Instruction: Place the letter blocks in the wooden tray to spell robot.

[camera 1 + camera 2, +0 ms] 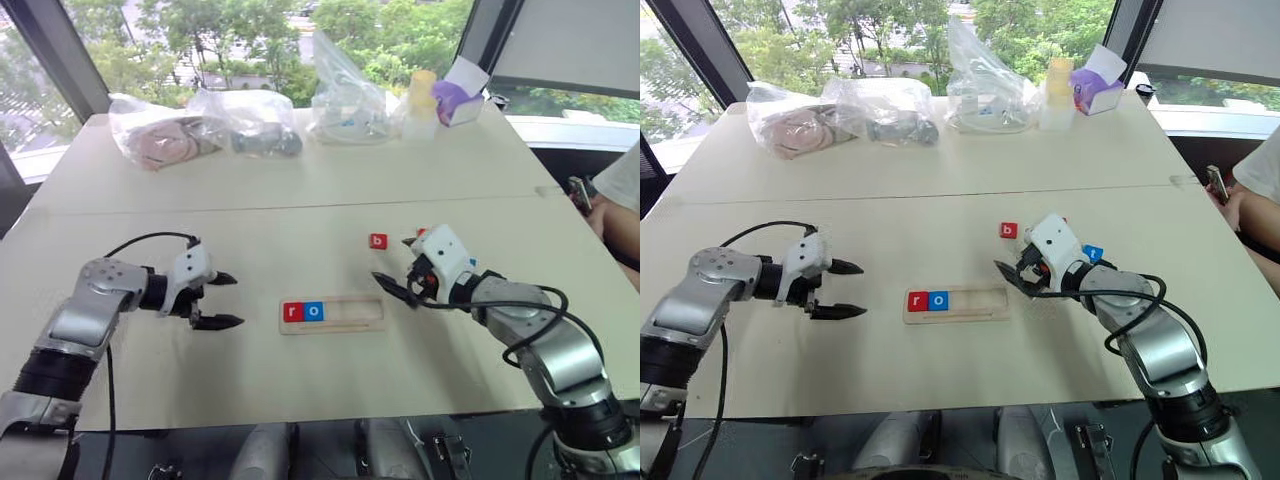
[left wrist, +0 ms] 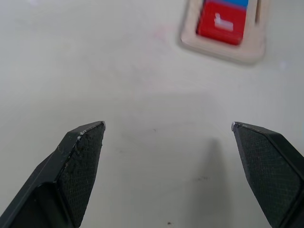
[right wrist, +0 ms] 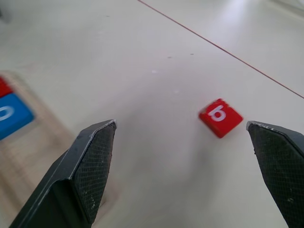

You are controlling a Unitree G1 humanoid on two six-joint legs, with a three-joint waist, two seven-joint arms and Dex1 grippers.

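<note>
Blocks are sitting at the left end of the wooden tray (image 1: 355,313): r block (image 1: 292,311), then o block (image 1: 314,311). The b block (image 1: 378,241) is lying on the table (image 1: 300,210) near the right hand (image 1: 396,266). It and the left hand (image 1: 237,300) are hanging open, holding nothing

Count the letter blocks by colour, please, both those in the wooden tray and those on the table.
Red blocks: 3, the r in the wooden tray, the b on the table and one partly hidden behind the right gripper.
Blue blocks: 2, the o in the tray and a blue block beside the right gripper.
Total: 5 visible.
</note>
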